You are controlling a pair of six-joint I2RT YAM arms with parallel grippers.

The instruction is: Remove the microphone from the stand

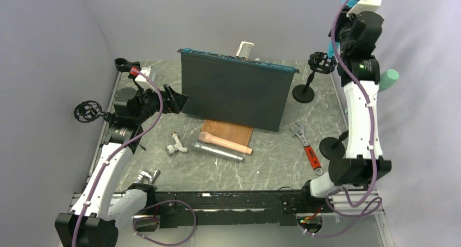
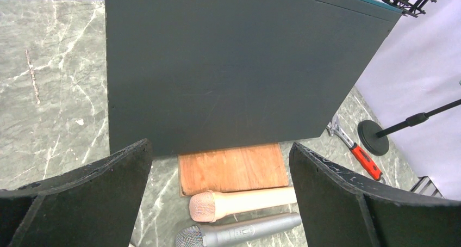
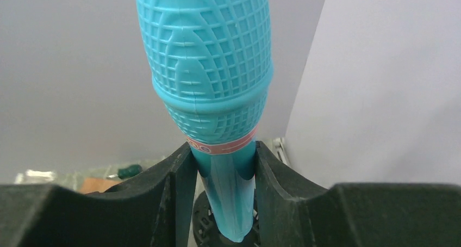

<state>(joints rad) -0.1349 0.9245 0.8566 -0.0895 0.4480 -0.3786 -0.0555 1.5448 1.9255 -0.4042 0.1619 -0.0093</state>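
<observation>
Grey marbled stone tabletop (image 1: 272, 160) fills the cell, with plain pale walls on every side. At the far right, the right gripper (image 3: 224, 149) is clamped partway closed on a turquoise plastic microphone (image 3: 206, 56). Its black padded fingers (image 3: 174, 181) pinch the smooth handle just under a red band, below the ribbed, grid-patterned head. That arm stands reared up tall, so the microphone hangs high above the black round-based stand (image 1: 304, 90) and apart from its wire cage clip (image 1: 321, 62).

The left gripper (image 1: 175, 99) is spread fully wide and holds nothing. Its arm is bent low at the far left and aims at a dark matte upright panel (image 1: 234, 94). Near the foot of the panel lies a reddish wooden board (image 1: 228, 131), then a peach microphone (image 1: 225, 142) and a silver metal microphone (image 1: 220, 151) side by side. A red-handled adjustable wrench (image 1: 307, 148) lies to the right.
</observation>
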